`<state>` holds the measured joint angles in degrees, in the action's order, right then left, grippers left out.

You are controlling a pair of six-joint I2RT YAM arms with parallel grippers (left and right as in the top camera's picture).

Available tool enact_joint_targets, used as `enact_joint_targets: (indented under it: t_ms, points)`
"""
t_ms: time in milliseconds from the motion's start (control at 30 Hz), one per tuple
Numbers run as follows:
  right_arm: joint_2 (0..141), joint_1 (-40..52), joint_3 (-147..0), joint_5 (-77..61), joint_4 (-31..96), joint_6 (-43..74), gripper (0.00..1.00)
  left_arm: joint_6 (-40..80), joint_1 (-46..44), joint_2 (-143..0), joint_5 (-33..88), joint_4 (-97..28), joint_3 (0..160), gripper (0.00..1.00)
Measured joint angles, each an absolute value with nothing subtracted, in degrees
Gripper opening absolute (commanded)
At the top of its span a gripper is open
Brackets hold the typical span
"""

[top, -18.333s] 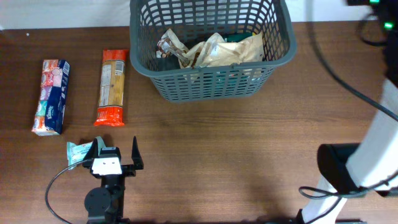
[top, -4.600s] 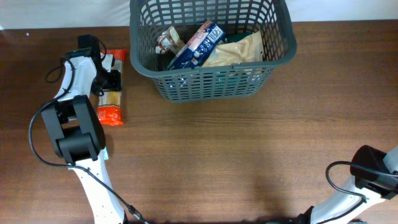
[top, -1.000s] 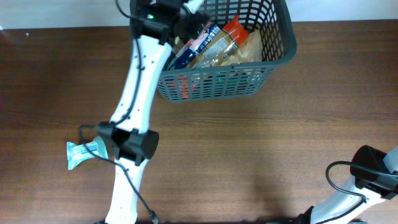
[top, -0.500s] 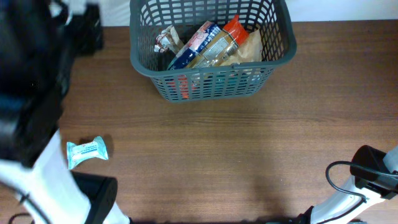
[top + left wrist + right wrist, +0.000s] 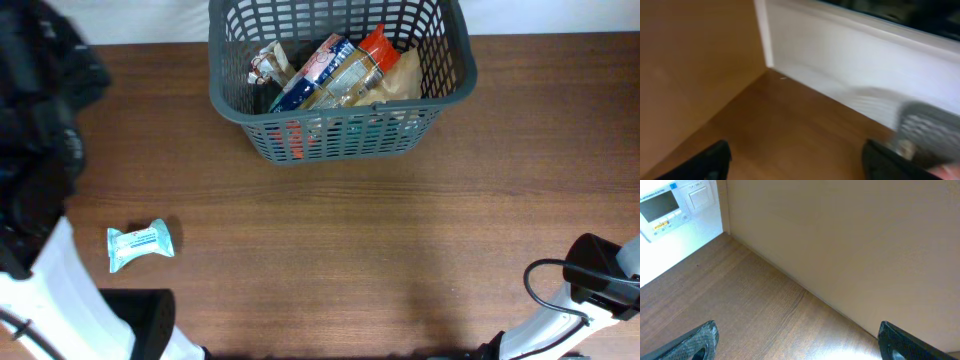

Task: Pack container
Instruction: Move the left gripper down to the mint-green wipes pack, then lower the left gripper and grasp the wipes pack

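— How far along is the packing?

— Mostly done, I'd judge. The container (image 5: pixel 420 128) stands at the far edge of the worktop (image 5: pixel 400 250), and it holds a blue-and-pink packet (image 5: pixel 312 72), a clear packet with a red end (image 5: pixel 362 62) lying across it, a tan bag (image 5: pixel 405 78) behind them and a small crinkled wrapper (image 5: pixel 264 66) in its left corner.

— What's left outside?

— One small teal packet (image 5: pixel 140 243), lying alone on the worktop, well apart from the container, towards the near left. That looks like the last item to go in.

— And the tools?

— The left tool (image 5: pixel 797 162) is spread wide with nothing between its fingers; its camera shows the container (image 5: pixel 927 125) blurred off to the right. The left arm (image 5: pixel 40 150) is a dark smear at the left of the overhead view. The right tool (image 5: pixel 800 345) is also wide and empty, parked away from everything.

— Any brands or writing?

— None legible. The print on the packets is too small, and the white panel (image 5: pixel 662 205) in the right wrist view carries a yellow label I cannot read.
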<state>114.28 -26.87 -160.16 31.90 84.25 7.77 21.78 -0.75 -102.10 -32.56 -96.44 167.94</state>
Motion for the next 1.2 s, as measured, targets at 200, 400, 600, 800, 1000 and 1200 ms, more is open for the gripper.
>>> enact_joint_targets:
  t_ms: [200,400,600,800,1000,1200]
  points:
    - [114.28,-26.87,-160.16,31.9,84.25,7.75,0.99,31.94,10.61,-99.94,-30.98,-96.4,153.32,0.81]
    - [114.28,-26.87,-160.16,31.9,84.25,7.75,0.99,53.47,18.96,-100.03,-25.76,-95.9,127.48,0.86]
    - [114.28,-26.87,-160.16,31.92,84.25,7.77,0.99,66.48,22.59,-100.31,-14.37,-82.91,104.42,0.95]
    - [114.28,-26.87,-160.16,31.9,84.27,7.75,0.99,71.96,23.07,-100.33,-2.5,-69.25,86.26,0.96]
    - [114.28,-26.87,-160.16,31.9,84.27,7.73,0.99,77.52,23.66,-100.33,1.78,-68.05,79.66,0.96]
    - [114.28,-26.87,-160.16,31.9,84.27,7.75,0.99,79.59,23.77,-100.33,1.5,-68.01,77.71,0.96]
